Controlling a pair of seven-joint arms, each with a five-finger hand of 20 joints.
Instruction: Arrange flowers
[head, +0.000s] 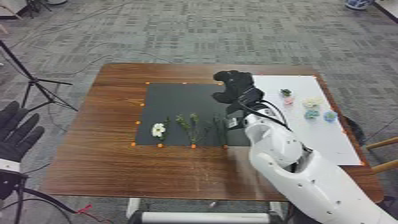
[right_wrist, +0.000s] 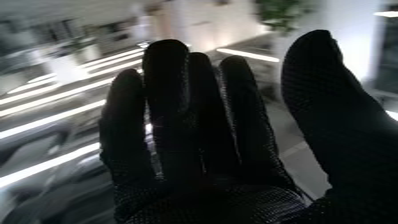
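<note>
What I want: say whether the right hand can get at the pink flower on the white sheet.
Probably yes: the right hand is open and empty near the white sheet, and nothing stands between it and the pink flower, though the dark bloom close by could crowd a grasp.

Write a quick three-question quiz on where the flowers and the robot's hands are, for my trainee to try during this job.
1. True or false: the white flower lies on the dark sheet.

2. Multiple choice: which is over the table?
A. the left hand
B. the right hand
C. both hands

3. Fill in the missing colour: the pale blue blossoms lie on the ____ sheet.

Key: 1. true; 2. B; 3. white
</note>
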